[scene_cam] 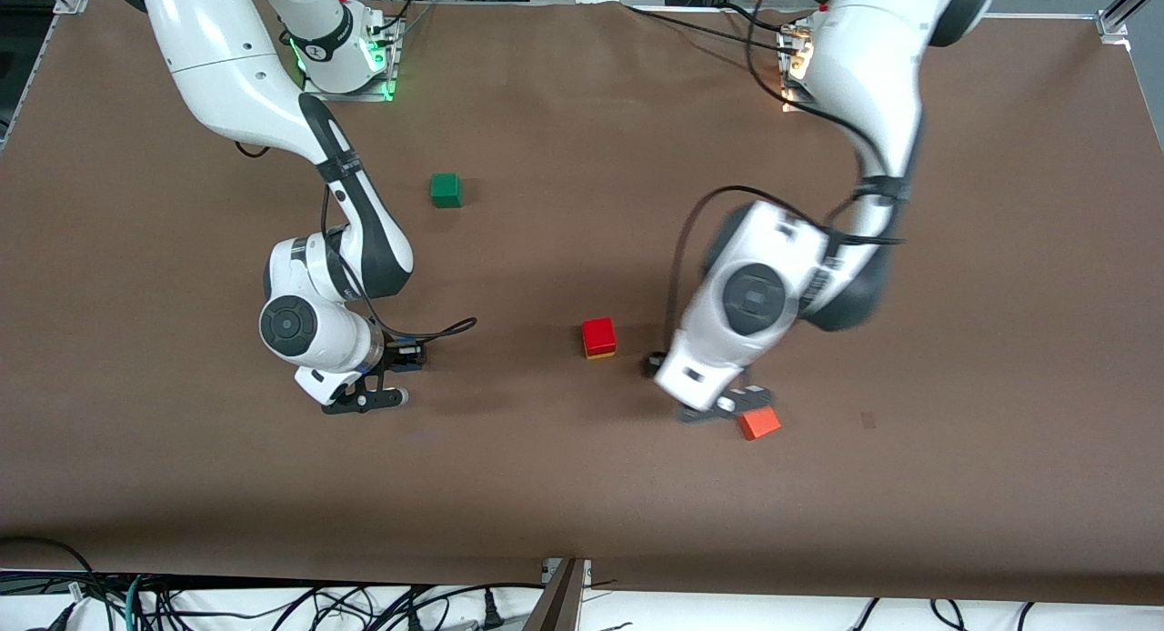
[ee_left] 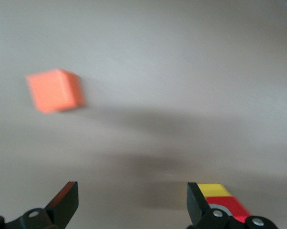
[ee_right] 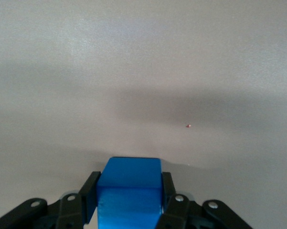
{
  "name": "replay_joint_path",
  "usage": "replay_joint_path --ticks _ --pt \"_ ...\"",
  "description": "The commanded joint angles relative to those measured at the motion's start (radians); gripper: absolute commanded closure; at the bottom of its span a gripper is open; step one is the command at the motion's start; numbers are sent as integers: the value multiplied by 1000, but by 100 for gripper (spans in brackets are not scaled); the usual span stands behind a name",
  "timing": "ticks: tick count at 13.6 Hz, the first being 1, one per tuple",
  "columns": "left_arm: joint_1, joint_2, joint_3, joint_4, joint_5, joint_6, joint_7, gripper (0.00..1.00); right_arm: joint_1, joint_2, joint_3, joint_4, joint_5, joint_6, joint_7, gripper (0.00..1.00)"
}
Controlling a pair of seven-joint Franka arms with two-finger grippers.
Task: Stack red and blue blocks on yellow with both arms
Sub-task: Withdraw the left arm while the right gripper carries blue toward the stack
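Observation:
The red cube (scene_cam: 598,334) sits on the yellow cube (scene_cam: 600,354) at mid-table; only a thin yellow strip shows under it. In the left wrist view the yellow (ee_left: 215,190) and red (ee_left: 235,208) cubes show just past one fingertip. My left gripper (scene_cam: 726,407) is open and empty (ee_left: 132,202), over the table between that stack and the orange cube. My right gripper (scene_cam: 366,399) is shut on the blue cube (ee_right: 129,191), over bare table toward the right arm's end. The blue cube is hidden in the front view.
An orange cube (scene_cam: 758,423) lies beside my left gripper, nearer the front camera than the stack; it also shows in the left wrist view (ee_left: 55,89). A green cube (scene_cam: 446,189) lies farther back, between the right arm and mid-table.

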Motion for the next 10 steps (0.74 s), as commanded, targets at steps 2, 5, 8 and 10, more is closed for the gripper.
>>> replay_joint_path --ticks 2,5,8,10 --pt "174 -112 -11 -16 -15 -99 210 0 19 -63 6 16 14 -104 0 69" --pt "290 -184 -11 -16 -15 -196 323 0 44 -126 9 126 17 -328 3 69" --pt "357 -275 -11 -16 -15 -280 439 0 120 -122 9 302 29 -480 135 69" --pt "401 -325 -11 -16 -15 -314 442 0 212 -105 18 327 34 -452 250 69"
